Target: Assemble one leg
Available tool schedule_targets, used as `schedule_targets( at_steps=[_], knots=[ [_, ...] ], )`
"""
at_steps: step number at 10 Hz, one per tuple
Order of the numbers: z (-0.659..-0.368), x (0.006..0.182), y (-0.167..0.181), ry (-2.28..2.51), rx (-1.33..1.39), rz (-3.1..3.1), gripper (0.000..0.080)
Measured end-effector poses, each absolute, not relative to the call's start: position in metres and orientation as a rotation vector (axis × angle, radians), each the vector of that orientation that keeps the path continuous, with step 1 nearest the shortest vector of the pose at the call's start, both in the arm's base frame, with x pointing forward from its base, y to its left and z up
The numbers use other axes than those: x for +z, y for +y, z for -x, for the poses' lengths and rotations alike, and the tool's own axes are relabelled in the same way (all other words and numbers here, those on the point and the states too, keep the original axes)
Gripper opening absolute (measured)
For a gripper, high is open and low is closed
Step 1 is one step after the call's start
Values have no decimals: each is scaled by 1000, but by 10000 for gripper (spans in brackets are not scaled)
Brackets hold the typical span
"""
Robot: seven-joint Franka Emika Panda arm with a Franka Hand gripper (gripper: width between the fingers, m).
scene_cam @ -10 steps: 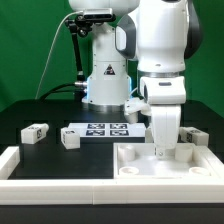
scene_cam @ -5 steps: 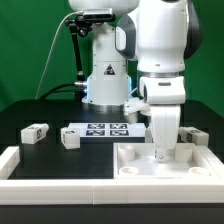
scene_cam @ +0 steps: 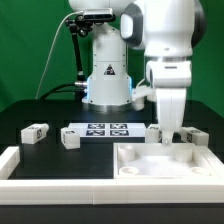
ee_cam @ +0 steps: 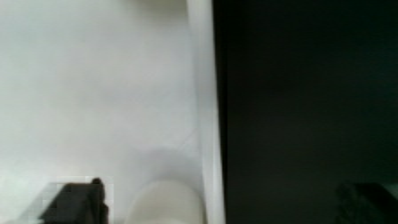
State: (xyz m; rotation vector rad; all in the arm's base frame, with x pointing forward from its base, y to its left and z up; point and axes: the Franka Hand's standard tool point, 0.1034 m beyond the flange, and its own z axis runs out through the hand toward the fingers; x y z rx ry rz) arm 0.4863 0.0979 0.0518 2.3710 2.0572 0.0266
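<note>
In the exterior view, the gripper (scene_cam: pixel 172 132) has lifted off the big white piece (scene_cam: pixel 140 165) and moved toward the counter's edge on the exterior view's right. It now hangs between the middle leg (scene_cam: pixel 153 133) and the end leg (scene_cam: pixel 195 137), both by the counter's far edge. I think it is going for a leg next.

In the wrist view, the fingers (ee_cam: pixel 71 203) are wide apart and hold nothing.

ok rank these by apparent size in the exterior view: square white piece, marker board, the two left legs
1. square white piece, also nearest the camera
2. marker board
3. far-left leg and leg beside the board: they look about alike, so not ranked
</note>
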Motion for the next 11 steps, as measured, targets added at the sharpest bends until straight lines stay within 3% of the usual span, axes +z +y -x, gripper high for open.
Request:
schedule_targets(
  at_steps=[2,7,11],
  knots=[
    [-478,63,110,1911,23,-2485,649],
    [-476,60,109,1561,22,-2727,649],
    [-445,47,132,831,14,-3072,649]
  ],
)
